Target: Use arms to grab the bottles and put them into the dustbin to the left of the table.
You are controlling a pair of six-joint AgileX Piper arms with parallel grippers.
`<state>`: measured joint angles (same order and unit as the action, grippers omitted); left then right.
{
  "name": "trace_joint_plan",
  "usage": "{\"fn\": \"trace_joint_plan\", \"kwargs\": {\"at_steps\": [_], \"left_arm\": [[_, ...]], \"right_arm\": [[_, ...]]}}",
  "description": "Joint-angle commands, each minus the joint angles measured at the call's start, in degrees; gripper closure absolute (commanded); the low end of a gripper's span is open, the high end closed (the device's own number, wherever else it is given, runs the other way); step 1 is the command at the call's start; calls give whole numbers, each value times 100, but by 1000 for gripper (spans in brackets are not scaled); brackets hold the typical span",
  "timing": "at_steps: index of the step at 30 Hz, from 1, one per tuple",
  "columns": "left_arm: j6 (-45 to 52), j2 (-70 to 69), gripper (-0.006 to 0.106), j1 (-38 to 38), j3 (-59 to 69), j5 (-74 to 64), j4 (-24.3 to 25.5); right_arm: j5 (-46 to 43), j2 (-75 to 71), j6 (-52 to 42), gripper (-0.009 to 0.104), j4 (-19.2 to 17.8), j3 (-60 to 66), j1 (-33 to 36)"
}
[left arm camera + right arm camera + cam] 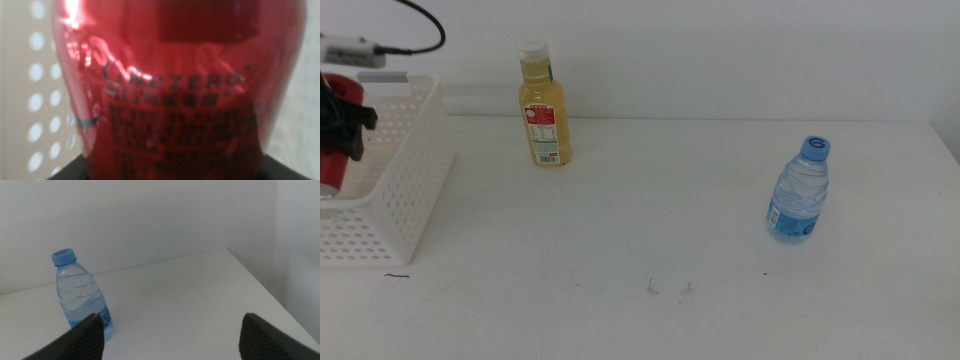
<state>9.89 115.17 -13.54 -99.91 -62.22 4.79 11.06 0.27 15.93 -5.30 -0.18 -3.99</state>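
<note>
Left gripper (338,128) fingers clamp the red can (334,135) over the dustbin (405,190) at nine o'clock. Right gripper (170,330) jaws stand apart (arm outside middle view). Table (650,220): yellow-liquid bottle (544,105) upright at eleven o'clock; water bottle (799,189) upright at three o'clock.

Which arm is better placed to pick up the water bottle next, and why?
Right. Its open gripper already faces the water bottle with nothing between, while the left gripper is over the dustbin, occupied with the red can.
</note>
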Motion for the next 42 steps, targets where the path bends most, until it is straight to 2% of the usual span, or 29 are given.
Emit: {"fn": "trace_joint_plan", "kwargs": {"at_steps": [1,4,11,18,21,23,26,28,29,32,33,36,39,42], "left_arm": [[-79,77,89,-8,-77,165,105],[-97,210,72,-8,-77,165,132],[-139,80,6,-8,-77,-74,312],[-428,-1089,7,396,47,-316,292],[-887,-1945,7,946,652,313,396],[-1390,-2568,7,1435,1380,972,709],[-2403,-3583,7,2350,2711,2063,1494],[-3299,-4297,7,2882,3849,3055,2394],[-4659,-4871,7,3220,4880,4070,3427],[-7232,-5186,7,3292,6209,5491,5612],[-8080,-5154,7,3263,6454,5641,6420],[-9879,-4803,7,3251,6746,5629,8214],[-10940,-4390,7,3247,6760,5629,9258],[-11534,-4340,7,3247,6730,5768,9343]], "right_arm": [[-56,-27,-33,5,-54,18,-31],[-56,-27,-33,5,-54,18,-31],[-56,-27,-33,5,-54,18,-31],[-56,-27,-33,5,-54,18,-31],[-56,-27,-33,5,-54,18,-31],[-56,-27,-33,5,-54,18,-31],[-56,-27,-33,5,-54,18,-31],[-56,-27,-33,5,-54,18,-31],[-56,-27,-33,5,-54,18,-31],[-56,-27,-33,5,-54,18,-31],[-56,-27,-33,5,-54,18,-31],[-56,-27,-33,5,-54,18,-31],[-56,-27,-33,5,-54,18,-31],[-56,-27,-33,5,-54,18,-31]]}}
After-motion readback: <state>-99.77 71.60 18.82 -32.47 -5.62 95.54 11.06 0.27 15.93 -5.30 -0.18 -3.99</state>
